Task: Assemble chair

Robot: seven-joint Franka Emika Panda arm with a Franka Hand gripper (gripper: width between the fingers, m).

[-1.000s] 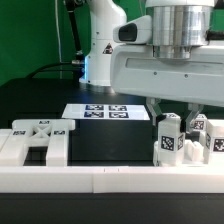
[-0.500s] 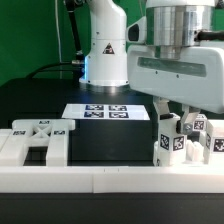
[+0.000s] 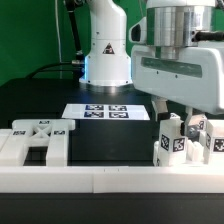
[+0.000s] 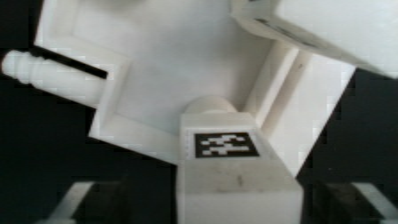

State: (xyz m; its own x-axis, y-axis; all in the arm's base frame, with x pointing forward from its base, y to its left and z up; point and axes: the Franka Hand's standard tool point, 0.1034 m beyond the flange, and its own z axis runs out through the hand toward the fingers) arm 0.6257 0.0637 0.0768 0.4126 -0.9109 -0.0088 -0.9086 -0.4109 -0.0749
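Observation:
The chair's parts stand in a cluster at the exterior view's right, against the white border wall (image 3: 110, 180). An upright white leg (image 3: 170, 140) with black-and-white tags stands directly under my gripper (image 3: 177, 118). In the wrist view that tagged leg (image 4: 228, 145) lies between my two dark fingers (image 4: 80, 200), with a dark gap on each side, so the gripper (image 4: 222, 205) is open around it. Beyond the leg sits a bigger white chair piece (image 4: 178, 90) with a round peg (image 4: 50, 72). Another white chair part (image 3: 35, 142) lies at the exterior view's left.
The marker board (image 3: 105, 111) lies flat on the black table behind the parts. The arm's white base (image 3: 105, 50) rises at the back. More tagged white pieces (image 3: 210, 140) crowd close beside the leg at the exterior view's right edge.
The jaws have come apart from the tagged leg, which stays upright where it was. A second ago the gripper was less wide open.

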